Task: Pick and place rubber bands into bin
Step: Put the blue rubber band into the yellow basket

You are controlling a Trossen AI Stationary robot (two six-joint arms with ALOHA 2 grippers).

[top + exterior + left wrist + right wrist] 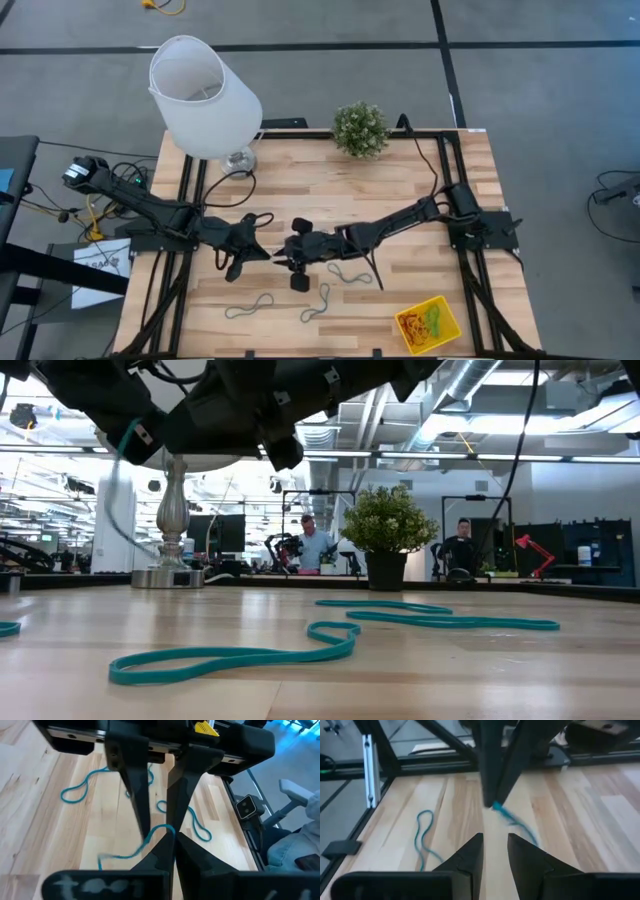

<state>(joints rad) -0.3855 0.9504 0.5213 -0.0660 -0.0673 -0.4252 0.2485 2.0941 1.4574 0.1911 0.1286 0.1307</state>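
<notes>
Grip first: my left gripper (266,250) is hanging left of centre and below the middle of the high view, over the pale wooden slat table (400,190). Its 2 fingers are pressing tight together on a thin teal rubber band (502,812). In the right wrist view that band is dangling from the fingertips, just above the middle of the frame.

My right gripper (281,260) is facing the left one, tip to tip and just beside it, slightly left of centre. Its fingers are standing apart and gripping nothing.

3 loose teal bands (317,305) are lying flat on the wood in the lower middle of the high view. The small square bin of bright yellow plastic (447,310) is sitting in the lower right, well apart from both grippers, holding a tangle of red, green and yellow bands.
</notes>
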